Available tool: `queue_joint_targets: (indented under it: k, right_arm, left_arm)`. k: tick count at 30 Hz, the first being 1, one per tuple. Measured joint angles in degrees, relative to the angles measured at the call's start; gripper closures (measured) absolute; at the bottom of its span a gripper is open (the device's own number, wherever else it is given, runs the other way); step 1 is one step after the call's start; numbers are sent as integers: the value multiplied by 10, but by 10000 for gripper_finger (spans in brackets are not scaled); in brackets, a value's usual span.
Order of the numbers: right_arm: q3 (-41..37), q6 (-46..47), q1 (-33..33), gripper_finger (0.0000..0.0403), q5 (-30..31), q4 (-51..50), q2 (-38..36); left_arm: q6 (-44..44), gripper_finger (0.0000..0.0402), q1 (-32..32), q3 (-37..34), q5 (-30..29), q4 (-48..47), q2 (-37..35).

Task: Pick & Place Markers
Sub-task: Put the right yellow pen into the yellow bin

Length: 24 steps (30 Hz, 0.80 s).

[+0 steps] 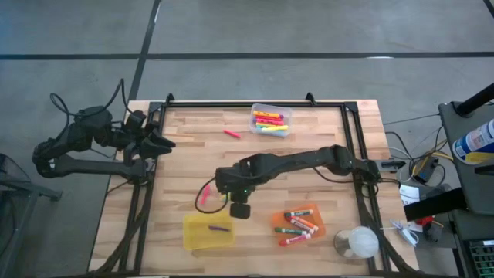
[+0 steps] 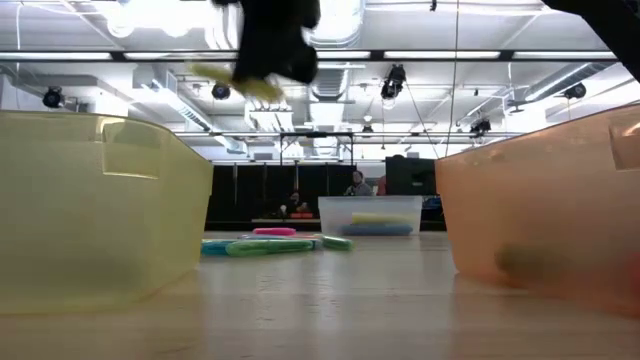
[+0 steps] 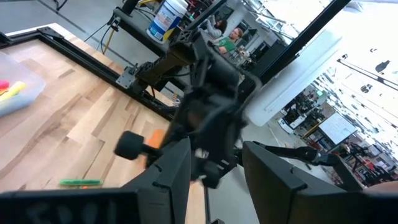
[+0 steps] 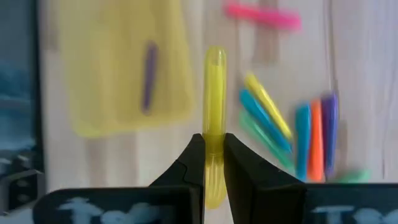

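My right gripper (image 4: pixel 214 146) hangs above the table's middle (image 1: pixel 231 193), shut on a yellow marker (image 4: pixel 215 81). Under it, several loose markers (image 4: pixel 292 134) lie flat on the wood beside the yellow bin (image 1: pixel 193 238), which holds one purple marker (image 4: pixel 148 74). A pink marker (image 1: pixel 204 194) lies by my right gripper and another (image 1: pixel 231 133) lies farther back. The orange bin (image 1: pixel 315 228) holds several markers. My left gripper (image 3: pixel 214 180) waits part open over the table's left side (image 1: pixel 158 143). My right gripper pinches the yellow marker's barrel (image 4: pixel 214 138) between its two fingers, nearer one end than the other. The fingers slant down from above and lie across the marker. The marker is lifted clear of the table and tilted (image 2: pixel 235 82).
A clear bin (image 1: pixel 284 130) with yellow and pink markers stands at the far edge. A clear round cup (image 1: pixel 356 243) stands at the near right corner. A dark frame rail (image 1: pixel 255 103) runs around the tabletop. Bare wood lies between the bins and the far edge.
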Motion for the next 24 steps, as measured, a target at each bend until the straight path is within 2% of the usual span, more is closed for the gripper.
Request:
queue_joint_targets:
  k: [5,17,24]
  right_arm:
    - [15,16,12,376,-2,74,1]
    - [-14,37,38,369,-7,161,6]
    - [-18,39,42,369,-11,170,39]
  left_arm:
    - [2,262,0,0,0,0,0]
    - [2,262,0,0,0,0,0]
    - [4,262,0,0,0,0,1]
